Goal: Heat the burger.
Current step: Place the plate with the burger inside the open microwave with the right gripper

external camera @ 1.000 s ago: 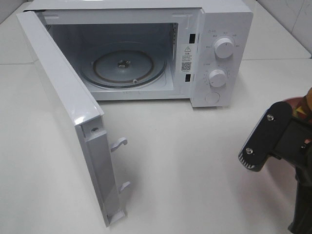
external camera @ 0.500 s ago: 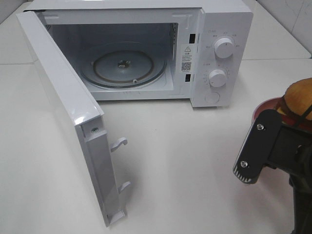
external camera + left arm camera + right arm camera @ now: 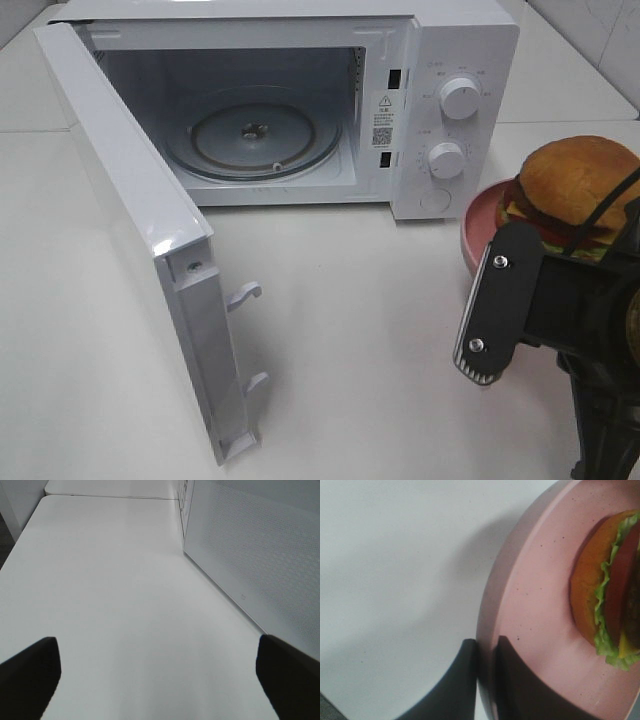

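**Burger [image 3: 578, 180] on a plate [image 3: 480, 218] right of the microwave [image 3: 455, 50]**

The burger sits on a pink plate just right of the microwave, level with its dials. The right fingers [image 3: 465, 680] are clenched on the plate's rim, one inside it and one outside. The microwave door [image 3: 130, 200] stands wide open, showing the glass turntable [image 3: 255, 135]. The left fingers [image 3: 30, 675] are released and spread wide above the white bench [image 3: 125, 580], near the door.
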Tool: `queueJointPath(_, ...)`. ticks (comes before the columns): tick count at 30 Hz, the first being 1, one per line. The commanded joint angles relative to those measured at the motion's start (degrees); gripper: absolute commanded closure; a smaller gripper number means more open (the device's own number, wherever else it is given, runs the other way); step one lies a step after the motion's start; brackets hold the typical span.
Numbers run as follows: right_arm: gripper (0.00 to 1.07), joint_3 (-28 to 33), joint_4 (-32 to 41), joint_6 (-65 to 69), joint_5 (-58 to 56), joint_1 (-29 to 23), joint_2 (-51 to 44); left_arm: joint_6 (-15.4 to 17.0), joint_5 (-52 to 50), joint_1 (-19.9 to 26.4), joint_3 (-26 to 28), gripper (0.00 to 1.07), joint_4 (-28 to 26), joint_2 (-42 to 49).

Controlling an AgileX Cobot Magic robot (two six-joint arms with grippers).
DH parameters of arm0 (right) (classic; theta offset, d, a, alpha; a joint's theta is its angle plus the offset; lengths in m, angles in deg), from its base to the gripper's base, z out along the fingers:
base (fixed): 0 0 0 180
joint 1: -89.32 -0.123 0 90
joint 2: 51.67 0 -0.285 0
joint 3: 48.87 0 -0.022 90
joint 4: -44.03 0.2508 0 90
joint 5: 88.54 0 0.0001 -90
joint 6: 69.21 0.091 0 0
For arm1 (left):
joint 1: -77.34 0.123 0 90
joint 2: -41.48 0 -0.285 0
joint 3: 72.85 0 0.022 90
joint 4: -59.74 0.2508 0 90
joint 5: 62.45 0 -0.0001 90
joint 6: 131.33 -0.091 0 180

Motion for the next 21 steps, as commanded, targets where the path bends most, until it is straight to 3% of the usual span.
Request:
queueJointPath(1,1.07,0.06,-3.95,-3.15,2.52,-0.06,-0.74,0.06,-0.97,0.17,-0.06,0.09,-0.29,0.63)
queueJointPath(21,1.07,0.06,-6.76,-16.10,13.18,-0.06,-0.74,0.06,-0.97,0.17,-0.06,0.09,-0.29,0.63)
